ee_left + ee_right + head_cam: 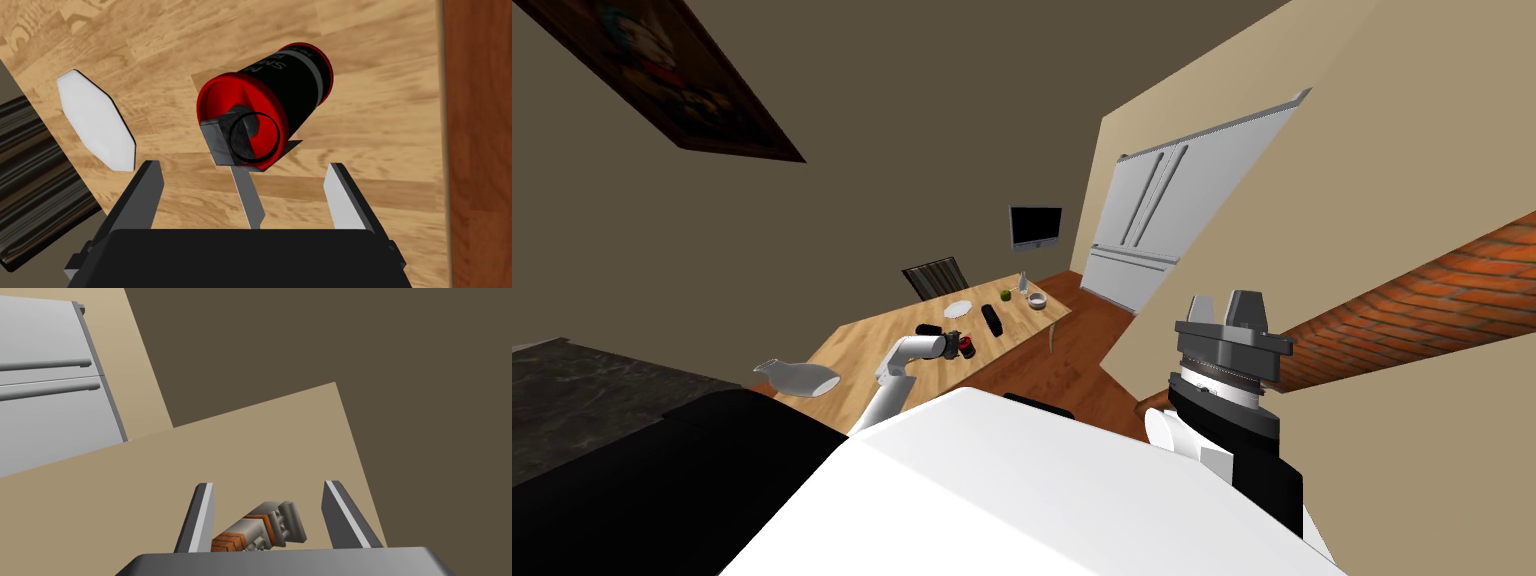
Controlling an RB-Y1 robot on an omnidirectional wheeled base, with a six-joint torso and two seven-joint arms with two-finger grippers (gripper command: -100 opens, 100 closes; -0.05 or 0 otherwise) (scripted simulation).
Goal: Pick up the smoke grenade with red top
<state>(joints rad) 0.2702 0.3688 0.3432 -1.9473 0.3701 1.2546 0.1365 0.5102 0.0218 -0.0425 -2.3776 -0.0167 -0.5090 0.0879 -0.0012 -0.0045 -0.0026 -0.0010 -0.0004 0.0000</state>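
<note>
The smoke grenade (285, 85) is a black cylinder with a red top and a grey fuse block. It lies on its side on the wooden table (380, 150), red top toward my left gripper (245, 192). That gripper is open, its fingers standing either side of the grenade's top and a little short of it, touching nothing. In the head view the left gripper (955, 345) reaches over the table right at the grenade (966, 347). My right gripper (1224, 300) is raised at my right side, away from the table, its fingers (202, 513) apart.
A white flat piece (95, 120) lies beside the grenade, and a dark chair (35, 185) stands at the table edge. Farther along the table are a black bar (992, 320), plate (958, 308), green fruit (1005, 295) and bowl (1037, 301). A small grey and orange thing (260, 530) shows low between the right fingers.
</note>
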